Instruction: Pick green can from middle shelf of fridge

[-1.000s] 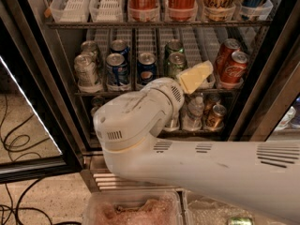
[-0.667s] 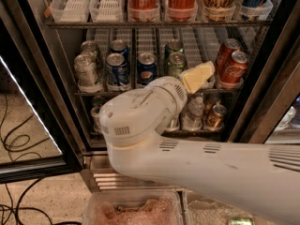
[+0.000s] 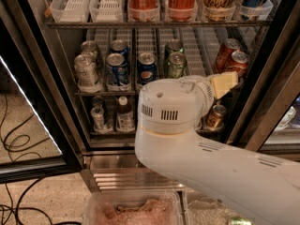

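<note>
Your shiny pale-green cylindrical metal can [image 3: 176, 65] stands upright on the wire middle shelf [image 3: 190, 46], lined with white slotted plastic trays, inside the black-framed fridge [image 3: 262, 78]. Your pale-yellow pincer [image 3: 225, 82] hovers just right of it; whether it is apart or together, you cannot tell.

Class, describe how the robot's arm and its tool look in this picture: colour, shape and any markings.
The arm is glossy white, thick and rounded; its drum-shaped joint bears dark vent slits and a small round hole. No cables run along it. The tool, in front of the middle shelf, is a pale yellow block.
</note>
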`<state>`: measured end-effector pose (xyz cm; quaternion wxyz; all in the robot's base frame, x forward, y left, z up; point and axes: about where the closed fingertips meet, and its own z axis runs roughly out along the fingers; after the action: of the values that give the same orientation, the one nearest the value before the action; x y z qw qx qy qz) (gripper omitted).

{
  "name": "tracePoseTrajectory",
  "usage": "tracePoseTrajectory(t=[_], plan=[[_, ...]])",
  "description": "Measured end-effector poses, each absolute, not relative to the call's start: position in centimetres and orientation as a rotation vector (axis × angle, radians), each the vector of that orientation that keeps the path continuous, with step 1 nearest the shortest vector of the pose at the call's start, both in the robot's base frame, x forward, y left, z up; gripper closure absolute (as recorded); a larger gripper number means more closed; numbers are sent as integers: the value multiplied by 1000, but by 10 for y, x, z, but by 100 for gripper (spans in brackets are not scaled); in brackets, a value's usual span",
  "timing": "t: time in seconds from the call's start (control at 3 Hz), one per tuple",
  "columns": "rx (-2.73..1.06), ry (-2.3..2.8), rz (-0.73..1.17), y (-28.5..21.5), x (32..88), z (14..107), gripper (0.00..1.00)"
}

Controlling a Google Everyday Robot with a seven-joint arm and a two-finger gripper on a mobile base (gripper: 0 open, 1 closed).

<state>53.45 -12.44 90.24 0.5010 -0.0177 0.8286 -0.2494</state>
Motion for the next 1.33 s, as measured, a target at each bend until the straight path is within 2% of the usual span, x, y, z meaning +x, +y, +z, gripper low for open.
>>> tracePoseTrajectory(t=[1.33], plan=[[-29,1908,-613,-116,577,905,0]])
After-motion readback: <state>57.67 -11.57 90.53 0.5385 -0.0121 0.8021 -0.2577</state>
